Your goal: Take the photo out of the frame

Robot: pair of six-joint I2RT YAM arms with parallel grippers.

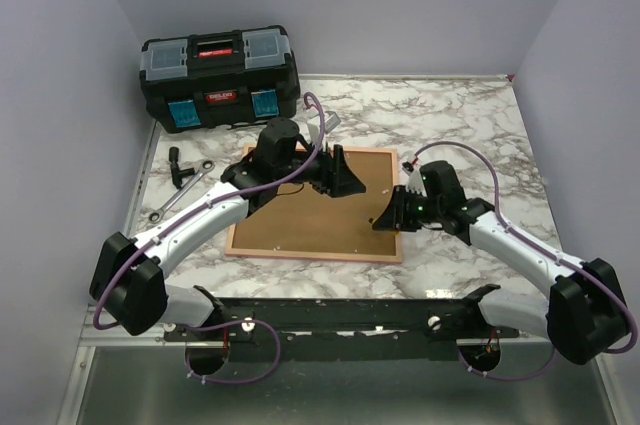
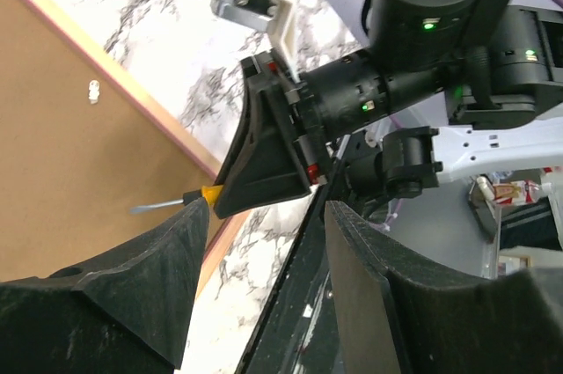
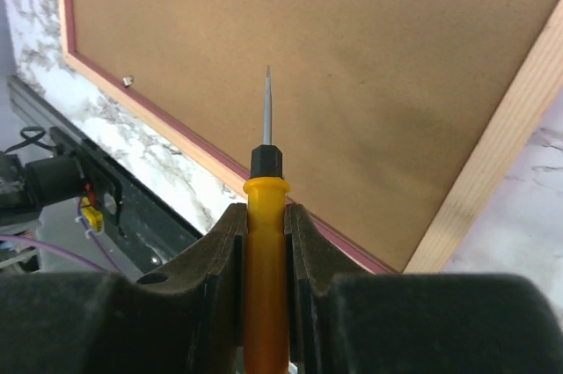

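Now look left: left gripper (image 1: pixel 338 173) open, holding nothing, over the brown backing board (image 1: pixel 310 215). Middle: frame (image 1: pixel 315 256) face down on the table (image 1: pixel 450 125), photo hidden under. Likely thin, light, bendy; best lifted by an edge. Right: right gripper (image 3: pixel 266 216) squeezing a yellow screwdriver (image 3: pixel 266 286).

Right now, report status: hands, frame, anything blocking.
Left hand open, empty, above backing board. Right hand shut on screwdriver. Frame face down, photo hidden.

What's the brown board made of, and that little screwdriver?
The board looks like fibreboard, possibly cork: matt brown and finely speckled. The screwdriver seems to have a translucent orange plastic handle with a black collar, and a thin shaft of bare grey metal.
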